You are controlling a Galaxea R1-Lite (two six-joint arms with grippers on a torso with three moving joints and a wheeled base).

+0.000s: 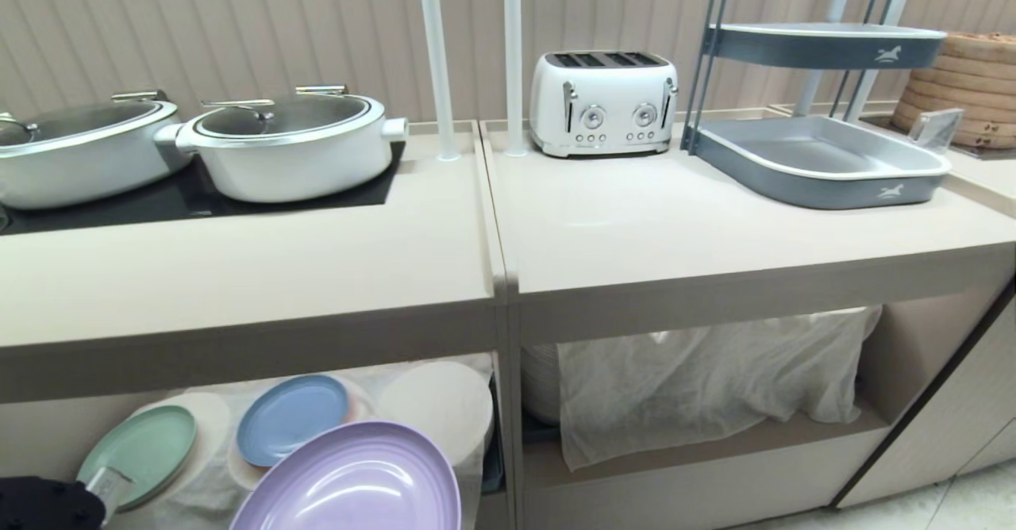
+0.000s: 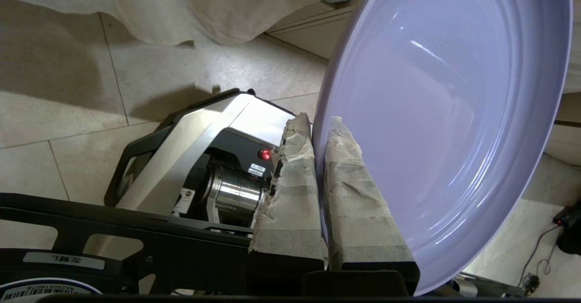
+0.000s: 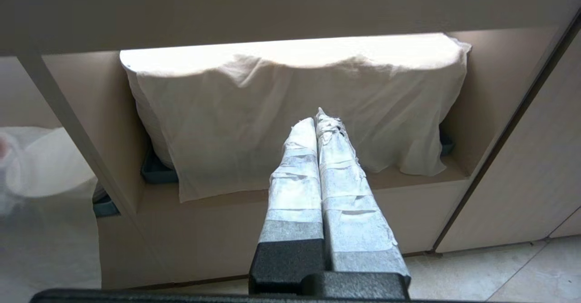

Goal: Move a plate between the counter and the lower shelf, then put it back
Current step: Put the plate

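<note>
Left gripper [image 2: 320, 126] clamped on the rim of the lilac plate [image 1: 353, 482], plate edge pinched between the taped fingers [image 2: 290, 194]. Plate is held tilted in the air in front of the lower shelf [image 1: 468, 466], below the tabletop [image 1: 317, 268]. Blue plate [image 1: 290, 419] and green plate [image 1: 139, 451] sit in the shelf behind it. Right gripper [image 3: 316, 117] closed, empty, facing the cloth-covered cubby.

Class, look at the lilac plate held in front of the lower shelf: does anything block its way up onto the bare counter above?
The counter's thick front edge overhangs the plate, which the left tool grips by its rim; it must clear that edge. Beyond it, nothing visible blocks.
</note>
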